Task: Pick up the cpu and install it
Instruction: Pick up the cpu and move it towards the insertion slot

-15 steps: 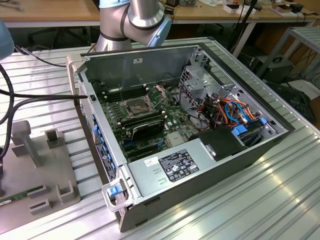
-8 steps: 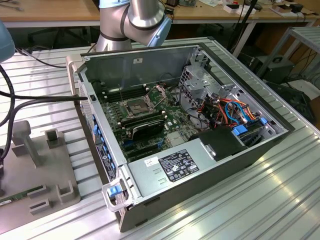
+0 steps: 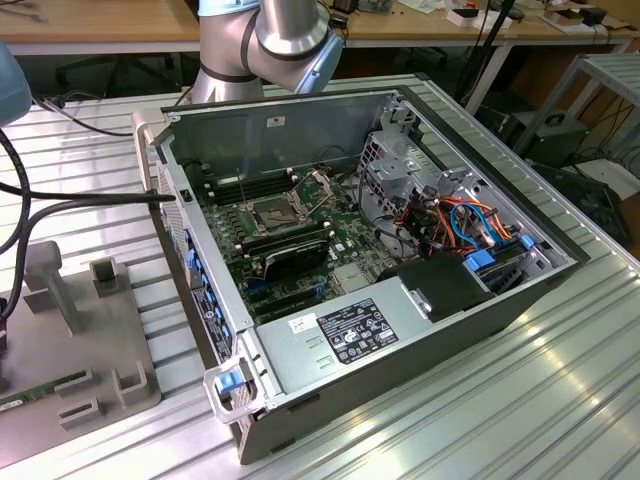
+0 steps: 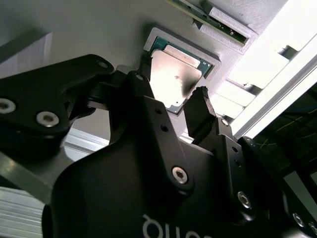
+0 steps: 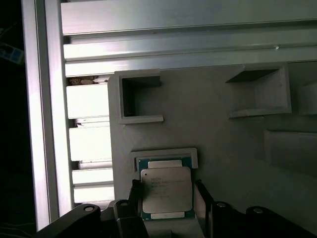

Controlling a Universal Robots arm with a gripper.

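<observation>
While the gripper (image 4: 172, 82) stands open, its two black fingers (image 4: 199, 111) sit one on each side of the cpu (image 5: 166, 192), close to its edges. It has no evident hold on the chip, and in the first wrist view a sliver of grey separates one finger from it.

- Cpu: flat square, dull silver top on a green rim, lying face up in a shallow framed recess of a grey holder block (image 5: 213, 124).
- Second wrist view: gripper body and black links with silver screw heads. Beyond the recess, a narrow green-edged board (image 4: 210, 17) lies in a slot of the same block.
- First wrist view: two square pockets (image 5: 136, 96) in the block beyond the cpu, with bright aluminium slats running past the block's edge.
- Exterior view: holder block at eight o'clock, on the exterior view's left. Beside it, at centre, is an open computer case (image 3: 300, 115).
- Inside the case: green motherboard (image 3: 340, 225) with a dark square socket (image 3: 272, 212) at the case's ten o'clock, a labelled power supply (image 3: 345, 335) at six o'clock, and orange and blue cables (image 3: 470, 220) at three o'clock.
- Surface: ribbed aluminium table (image 3: 520, 400), with a black cable (image 3: 70, 205) crossing it at nine o'clock.
- Room: arm base (image 3: 265, 40) at twelve o'clock, wooden benches (image 3: 100, 20) at eleven o'clock, and a metal rack (image 3: 610, 80) at two o'clock.
</observation>
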